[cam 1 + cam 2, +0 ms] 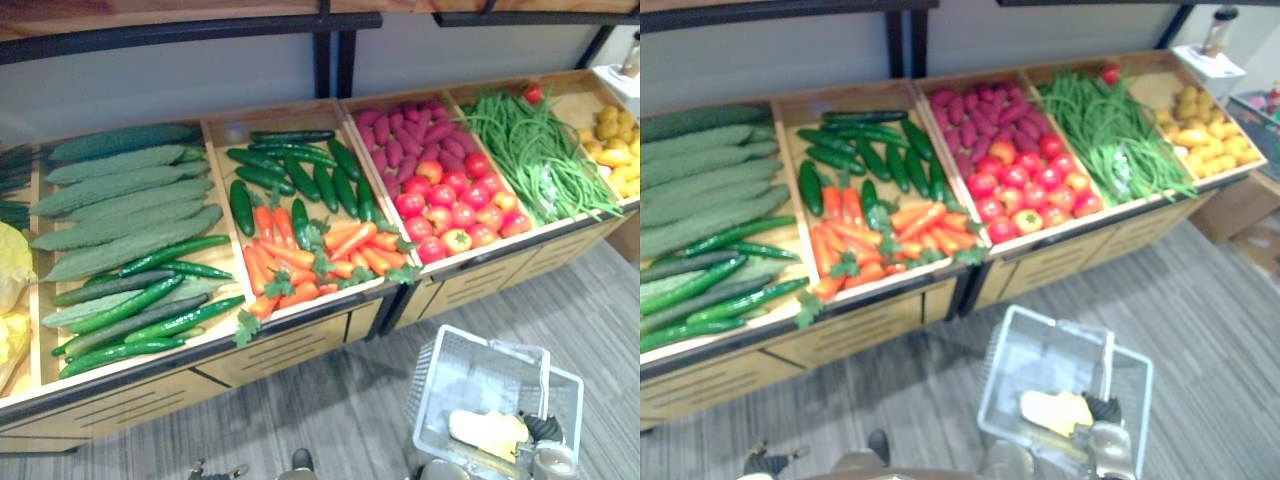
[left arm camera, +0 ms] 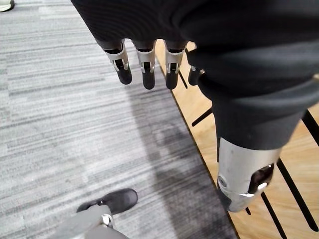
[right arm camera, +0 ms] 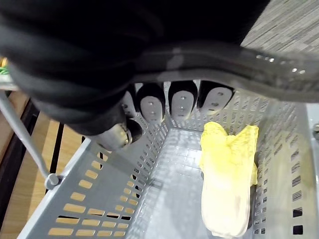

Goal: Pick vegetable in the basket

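no readable text, labels or signs

The left hand hangs with its fingers straight and slightly spread, thumb apart, holding nothing. The right hand, at the lower right edge of the eye views, has its fingers curled round the handle.

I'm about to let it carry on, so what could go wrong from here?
The basket hangs from the right hand by its handle, with the cabbage lying against one side, so it may swing or tip. The left hand hangs open close to the stand's wooden front and could catch it when raised. The carrots lie piled on a sloping tray; pulling one might roll others off.
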